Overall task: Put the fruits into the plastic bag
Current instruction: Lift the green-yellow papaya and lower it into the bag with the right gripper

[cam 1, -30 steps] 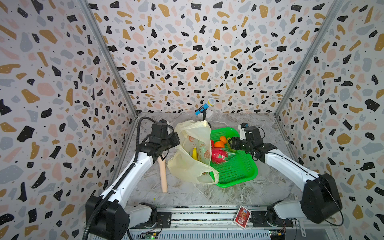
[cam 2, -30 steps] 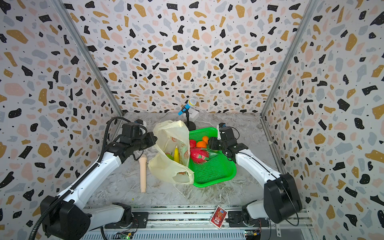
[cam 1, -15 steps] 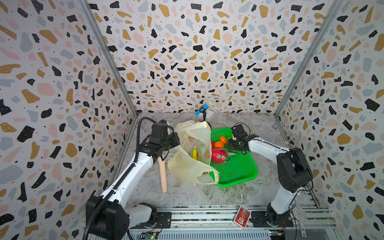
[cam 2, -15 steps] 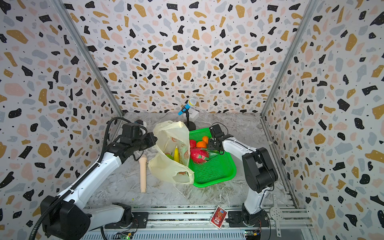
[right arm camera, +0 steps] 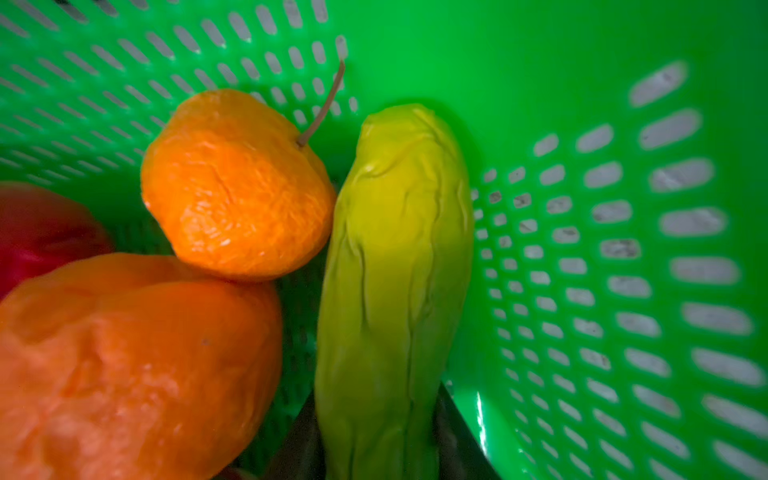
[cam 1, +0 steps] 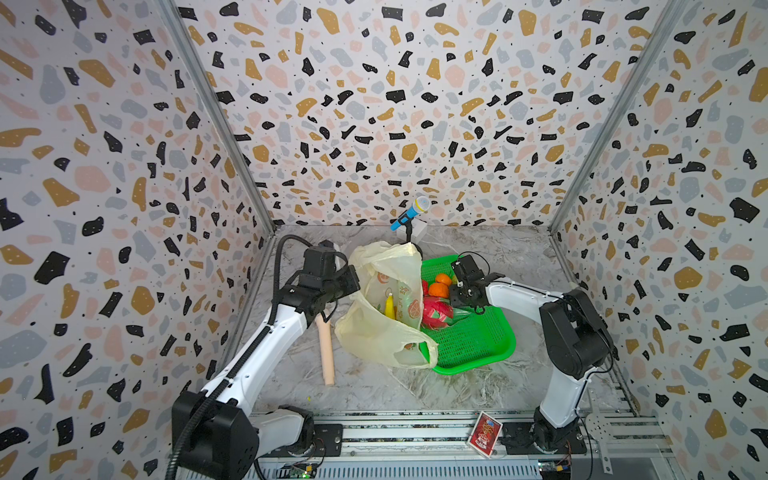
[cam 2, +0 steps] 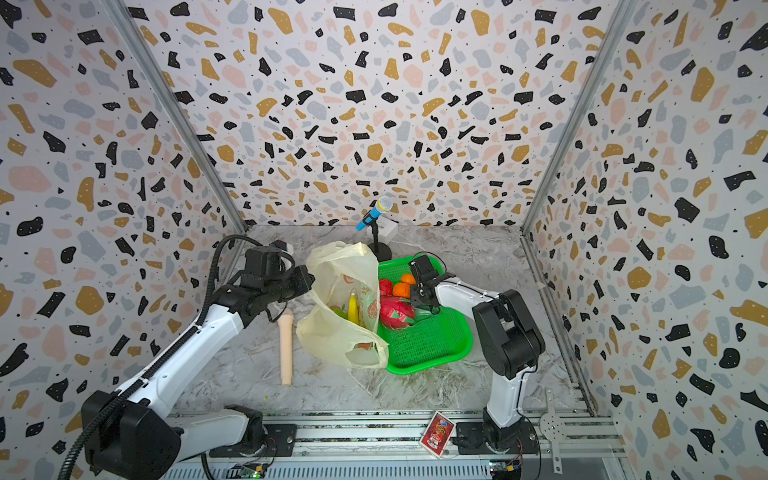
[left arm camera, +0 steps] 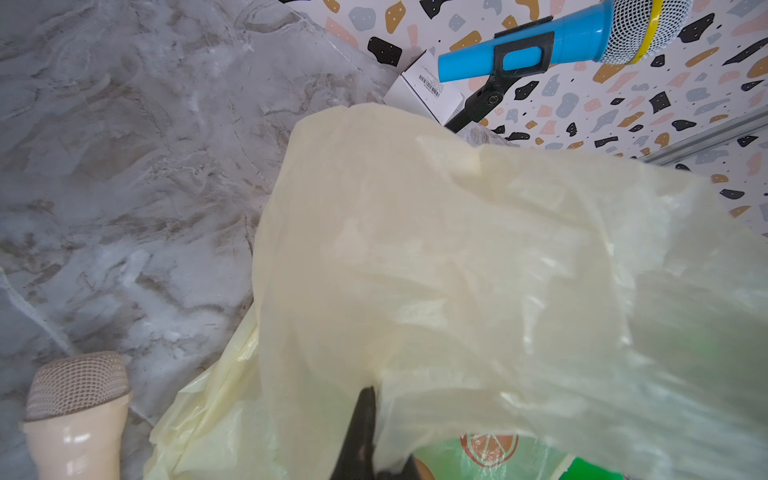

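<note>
Right arm has reared up over its base since a second ago, and the right gripper (cam 1: 462, 296) has slid along the far edge of the green basket (cam 1: 469, 338) toward the oranges (cam 1: 439, 289); left arm and bag unmoved.

Right wrist view: green-yellow mango (right arm camera: 395, 257) lies lengthwise against the basket wall, near the far corner; dark fingers flank it on both sides, tight to the skin; mango not lifted, so cannot tell whether the pinch is complete. Both oranges crowd the mango's open side, one touching it; probably why the approach runs end-on along the fruit rather than across it.

Left gripper (cam 1: 351, 283) clamped shut on a fold of the plastic bag (cam 1: 374, 336), one side held raised; judged purpose: keep the mouth standing open toward the basket so the other arm can drop fruit in unaided.

Bag stands mid-desk, touching the basket's left edge; banana (cam 1: 389, 306) already inside, upright.

Dragon fruit (cam 1: 436, 316) in the basket, hard against the bag; short carry when its turn comes.

Beige cylinder (cam 1: 327, 349) on the desk left of the bag; not fruit, leave.
</note>
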